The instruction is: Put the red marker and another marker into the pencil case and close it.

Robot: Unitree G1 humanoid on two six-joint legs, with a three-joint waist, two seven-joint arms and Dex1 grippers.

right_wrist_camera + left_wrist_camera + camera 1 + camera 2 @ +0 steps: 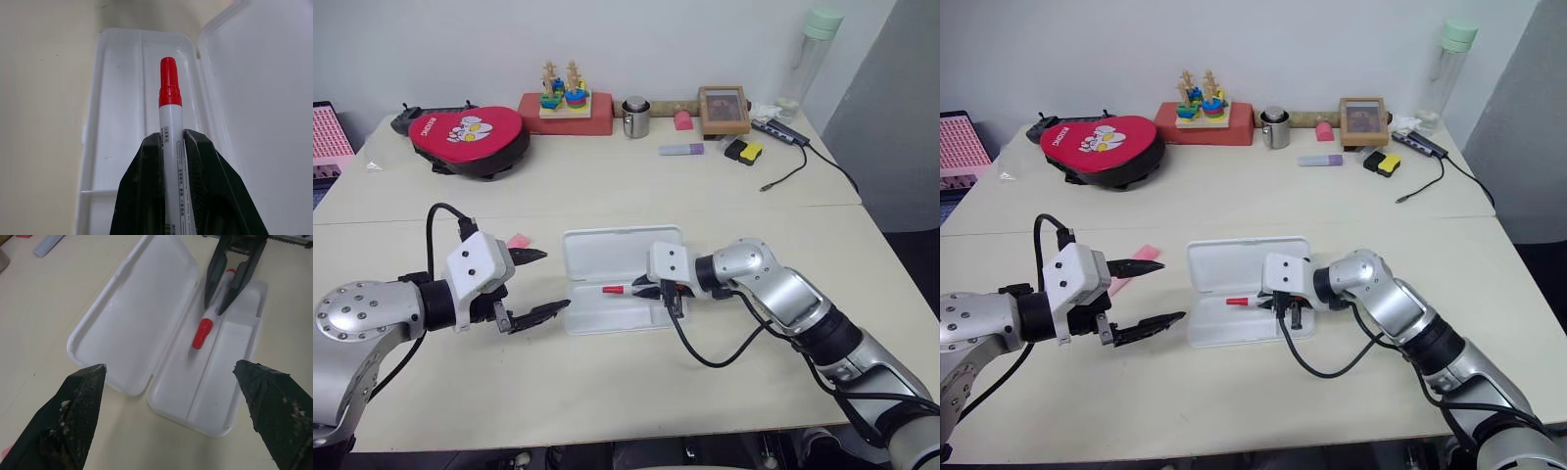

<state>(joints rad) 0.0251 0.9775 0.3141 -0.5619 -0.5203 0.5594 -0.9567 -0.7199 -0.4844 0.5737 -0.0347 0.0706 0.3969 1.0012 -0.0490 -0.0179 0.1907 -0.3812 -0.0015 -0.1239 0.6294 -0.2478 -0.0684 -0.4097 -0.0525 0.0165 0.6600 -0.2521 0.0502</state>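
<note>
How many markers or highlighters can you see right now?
3: the red marker held in the right claw over the open case, a pink one behind the left claw, a purple one far back.

Glossy white plastic pencil case, matt tbl

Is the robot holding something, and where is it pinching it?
The right tool pinches the red marker on its white barrel, cap sticking out over the open case. The left tool is open, holding nothing.
</note>
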